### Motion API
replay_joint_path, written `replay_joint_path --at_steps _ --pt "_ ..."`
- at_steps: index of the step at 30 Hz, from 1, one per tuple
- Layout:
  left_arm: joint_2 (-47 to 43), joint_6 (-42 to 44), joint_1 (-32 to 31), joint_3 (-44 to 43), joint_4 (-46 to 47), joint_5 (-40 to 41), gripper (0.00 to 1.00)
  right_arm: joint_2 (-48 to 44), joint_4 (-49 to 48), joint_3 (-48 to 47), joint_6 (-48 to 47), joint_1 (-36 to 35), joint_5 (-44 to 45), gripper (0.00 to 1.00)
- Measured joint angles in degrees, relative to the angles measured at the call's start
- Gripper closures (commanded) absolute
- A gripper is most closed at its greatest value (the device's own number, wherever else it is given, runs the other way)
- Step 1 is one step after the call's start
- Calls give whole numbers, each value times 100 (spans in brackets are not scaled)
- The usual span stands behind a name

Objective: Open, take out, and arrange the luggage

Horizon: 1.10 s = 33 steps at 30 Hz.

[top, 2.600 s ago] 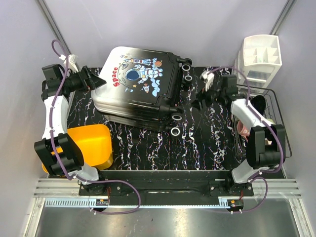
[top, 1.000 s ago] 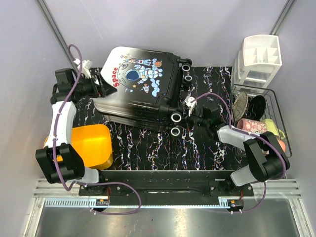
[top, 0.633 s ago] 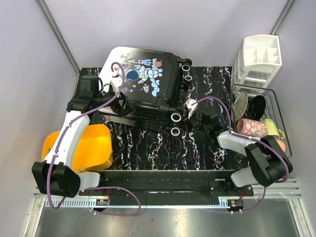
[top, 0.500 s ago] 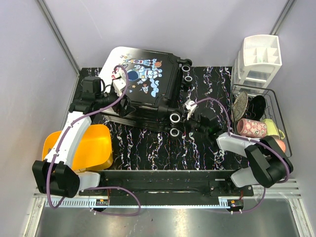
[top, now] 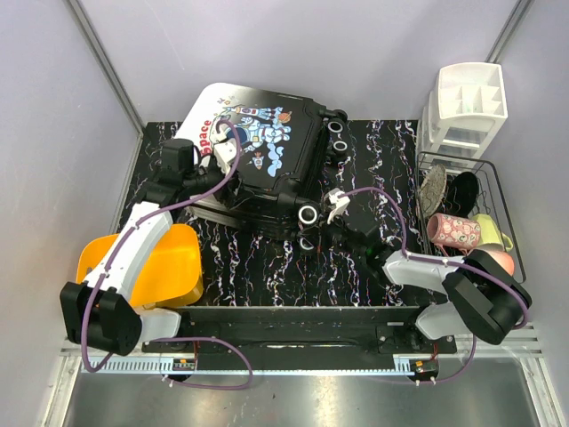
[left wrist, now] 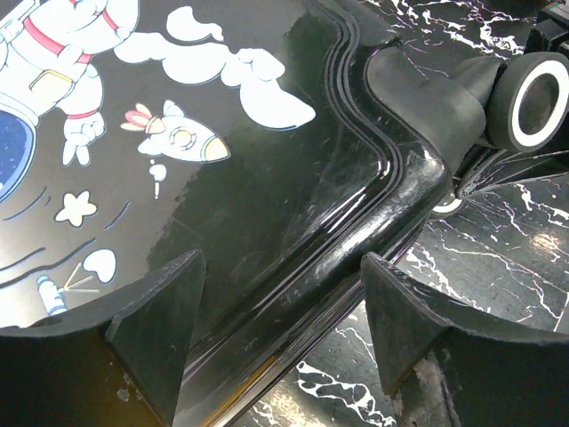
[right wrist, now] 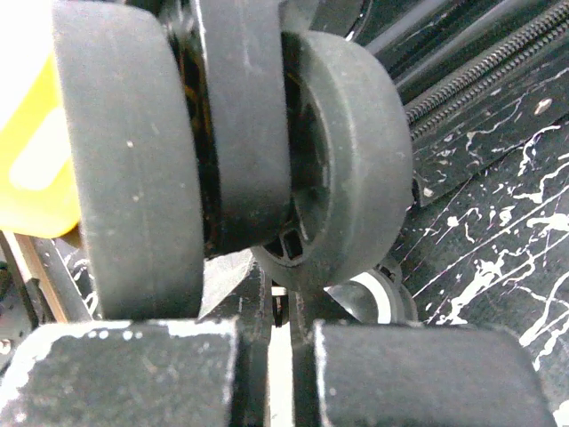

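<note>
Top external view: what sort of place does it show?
Likely a robot lab test cell, not a home: left arm and right arm bolted to a table-edge rail, bare grey walls with metal posts, staged props like the suitcase and orange bin.

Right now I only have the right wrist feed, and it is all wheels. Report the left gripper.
Observer: The left gripper is open. One of its fingers is over the lid of the luggage and the other is past the lid's near edge, over the table top.
Operator: Say which way the case faces.
Observer: The astronaut panel faces up and the wheels point toward your arm. The lid is not swung open.
Operator: Name the yellow thing at my left edge.
Observer: It is an orange-yellow bin at the near left of the table.
</note>
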<state>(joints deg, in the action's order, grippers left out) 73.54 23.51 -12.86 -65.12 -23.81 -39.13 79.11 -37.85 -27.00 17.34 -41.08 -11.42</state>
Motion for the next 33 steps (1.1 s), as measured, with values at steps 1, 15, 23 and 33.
replay_joint_path --at_steps 1,15,23,33 --pt "-28 9 -31 59 68 7 27 -24 31 0 136 -26 81 100" --pt "-11 -28 -511 216 382 142 34 -208 481 -144 1150 -1224 2251 100" --pt "85 -544 -616 249 721 111 29 271 214 -365 1139 -1624 2389 100" --pt "-109 -1123 -398 496 1075 160 31 999 72 -909 942 -1888 2347 100"
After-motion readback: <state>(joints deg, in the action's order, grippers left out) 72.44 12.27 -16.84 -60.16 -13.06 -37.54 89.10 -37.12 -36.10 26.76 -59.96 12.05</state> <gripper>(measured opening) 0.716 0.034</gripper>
